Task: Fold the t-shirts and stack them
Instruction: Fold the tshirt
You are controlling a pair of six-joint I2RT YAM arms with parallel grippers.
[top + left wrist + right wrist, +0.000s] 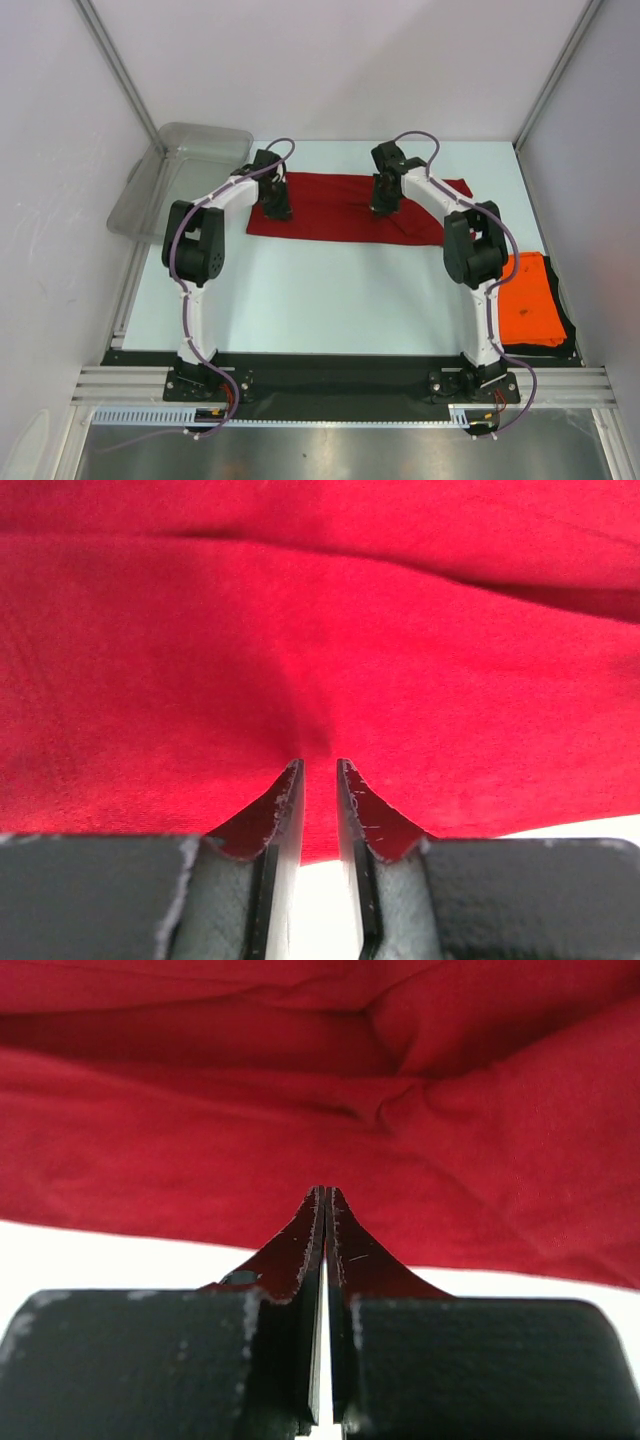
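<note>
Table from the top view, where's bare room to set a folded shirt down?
The wide bare stretch of table between the dark red shirt and the arm bases. Crowded: the tub far left, the orange shirt near right.

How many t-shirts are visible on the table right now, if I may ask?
2. The dark red t-shirt lies spread across the far middle; the orange t-shirt sits folded at the right edge. Dark material under it may hide another.

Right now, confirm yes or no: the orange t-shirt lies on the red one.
No, the orange t-shirt sits by the right edge, apart from the red t-shirt.
</note>
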